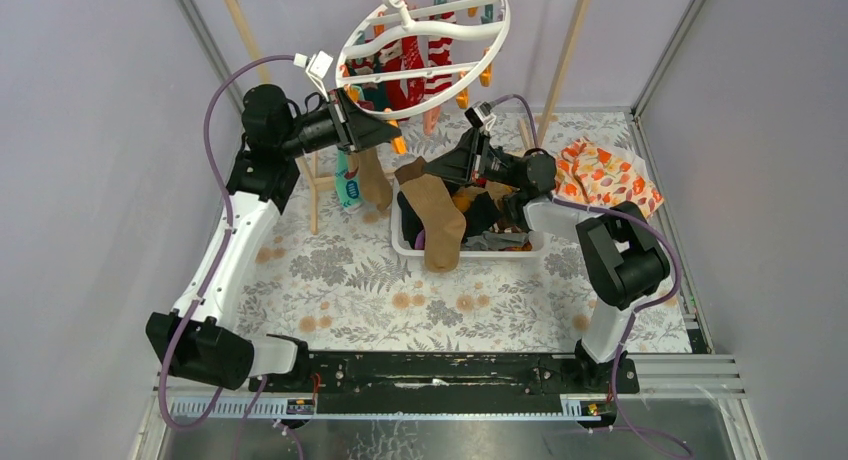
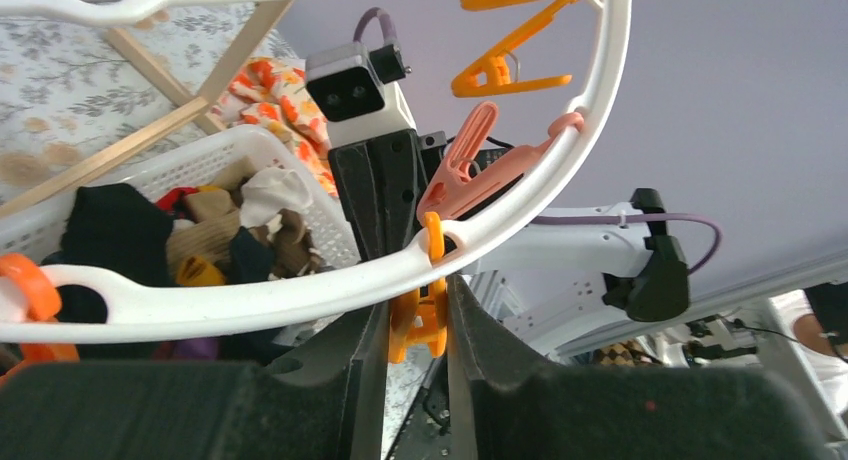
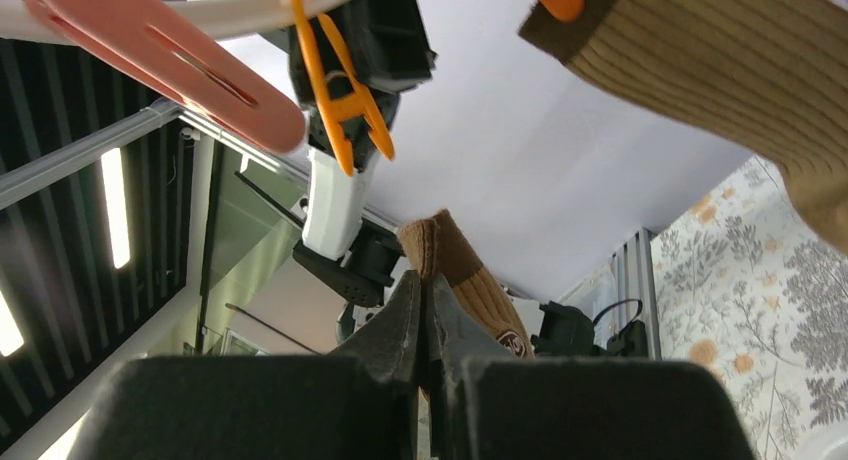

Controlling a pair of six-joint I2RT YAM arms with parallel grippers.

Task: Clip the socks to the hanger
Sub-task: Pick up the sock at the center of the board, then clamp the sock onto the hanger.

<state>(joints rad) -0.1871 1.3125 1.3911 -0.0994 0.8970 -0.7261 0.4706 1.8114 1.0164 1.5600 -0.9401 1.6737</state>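
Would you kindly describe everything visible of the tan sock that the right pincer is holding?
The tan sock is soft ribbed knit, with a small dark label near its cuff. The right pincer is shut on the cuff, holding that end raised beneath the hanger. The rest hangs limp and slightly twisted, out of the white basket and across its near wall, toe end toward the arms' bases.

The hanger [image 2: 250, 295] before you is smooth, glossy white plastic, and its clip [image 2: 415, 325] is shiny orange plastic. Your sock [image 3: 470, 280] is tan ribbed knit, soft and matt. The basket [image 2: 200, 160] is perforated white plastic, the pole [image 2: 130, 145] bare pale wood, the cover [image 1: 350, 270] matt and leaf-printed.
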